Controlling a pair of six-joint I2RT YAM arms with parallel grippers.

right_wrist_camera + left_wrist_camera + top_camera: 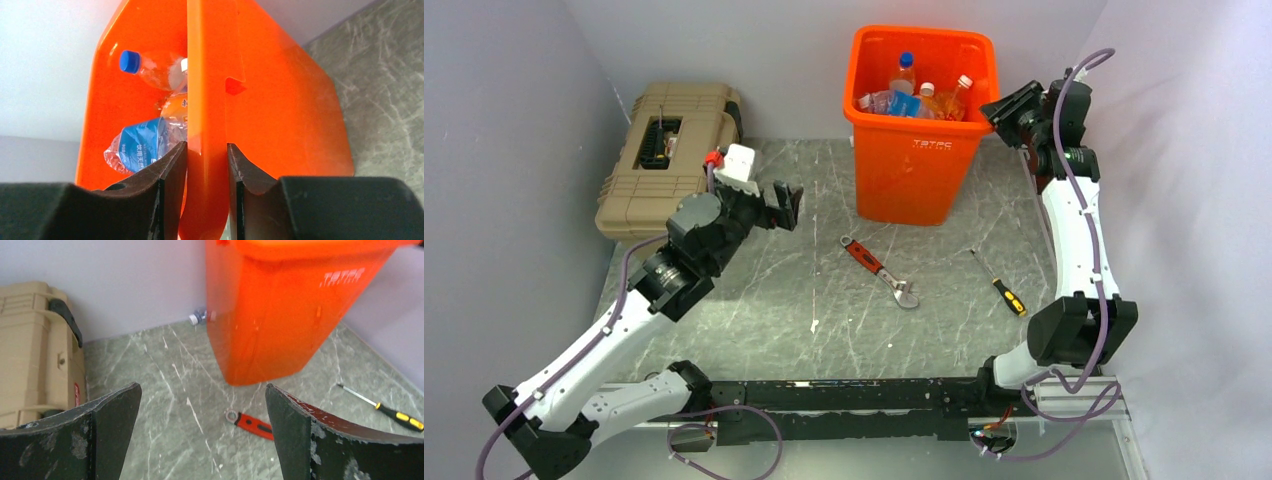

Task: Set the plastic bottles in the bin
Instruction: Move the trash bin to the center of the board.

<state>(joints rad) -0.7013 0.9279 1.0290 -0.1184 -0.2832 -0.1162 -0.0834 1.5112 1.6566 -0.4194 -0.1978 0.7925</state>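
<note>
Found right hand (206,150) clamped on rim of bin (919,175), left hand (202,387) spread wide above bench (774,290). Noted bottles (904,100) inside bin, stray bottle (198,317) behind it. Judged any sideways tug likely to tip bin, spilling load.

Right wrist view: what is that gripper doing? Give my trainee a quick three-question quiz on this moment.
1. True or false: the right gripper is shut on the wall of the bin.
2. The left gripper is: A open, holding nothing; B shut, holding nothing; C shut on the bin.
3. Name the two tools lying on the table.

Key: 1 true. 2 A. 3 wrench and screwdriver.
</note>
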